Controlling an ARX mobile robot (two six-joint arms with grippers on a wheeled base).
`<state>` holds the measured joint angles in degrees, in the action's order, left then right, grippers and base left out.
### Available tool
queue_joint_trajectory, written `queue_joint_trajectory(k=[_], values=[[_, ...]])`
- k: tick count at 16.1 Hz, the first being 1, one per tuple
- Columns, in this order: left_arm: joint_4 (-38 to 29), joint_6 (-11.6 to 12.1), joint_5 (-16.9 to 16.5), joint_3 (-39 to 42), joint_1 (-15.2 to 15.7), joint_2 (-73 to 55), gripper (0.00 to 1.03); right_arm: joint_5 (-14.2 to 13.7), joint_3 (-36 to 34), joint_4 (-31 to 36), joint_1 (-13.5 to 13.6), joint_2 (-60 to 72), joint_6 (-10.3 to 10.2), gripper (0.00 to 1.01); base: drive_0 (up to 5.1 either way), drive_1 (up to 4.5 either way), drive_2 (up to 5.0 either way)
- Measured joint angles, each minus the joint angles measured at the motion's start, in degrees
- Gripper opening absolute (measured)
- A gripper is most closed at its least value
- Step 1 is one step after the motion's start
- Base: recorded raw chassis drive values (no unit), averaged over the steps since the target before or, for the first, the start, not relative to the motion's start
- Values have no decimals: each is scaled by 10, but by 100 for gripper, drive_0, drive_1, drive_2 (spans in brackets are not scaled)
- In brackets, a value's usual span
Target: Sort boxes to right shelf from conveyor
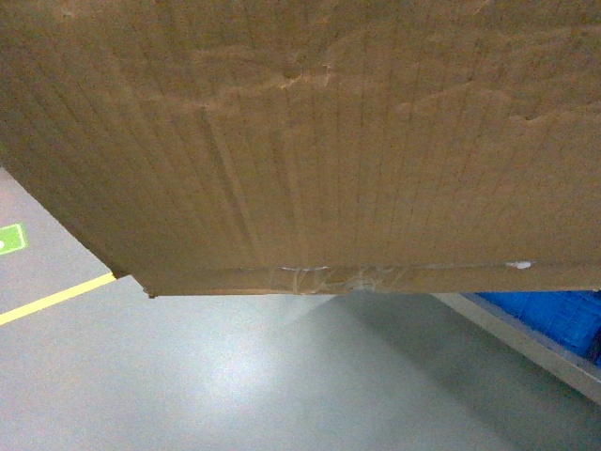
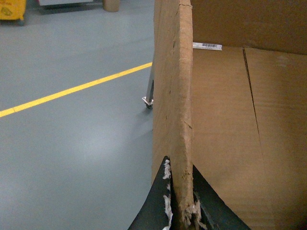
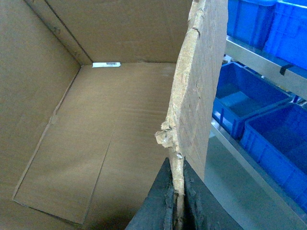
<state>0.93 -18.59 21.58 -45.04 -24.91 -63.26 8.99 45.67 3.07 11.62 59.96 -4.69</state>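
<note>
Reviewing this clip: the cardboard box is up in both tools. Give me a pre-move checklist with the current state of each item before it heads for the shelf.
1. Left tool shut on the box wall: ok, the wall edge sits pinched between its pads.
2. Right tool shut on the opposite wall: ok, though the rim is torn and crumpled at the pinch.
3. Box lifted off the floor: ok, bare floor shows under its taped bottom edge.
4. Box empty: ok, only a white label strip shows inside.
5. Head view toward the shelf: not ok, the box fills most of the view.
6. Free landing spot on the shelf: cannot tell; only blue crates show.
</note>
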Motion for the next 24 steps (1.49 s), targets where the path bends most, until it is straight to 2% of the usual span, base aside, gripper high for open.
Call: queue_joint_trajectory(k=[24], values=[[0, 0, 0, 0, 0, 0, 2, 0, 0, 0, 0, 0, 0, 2, -109, -109, -109]])
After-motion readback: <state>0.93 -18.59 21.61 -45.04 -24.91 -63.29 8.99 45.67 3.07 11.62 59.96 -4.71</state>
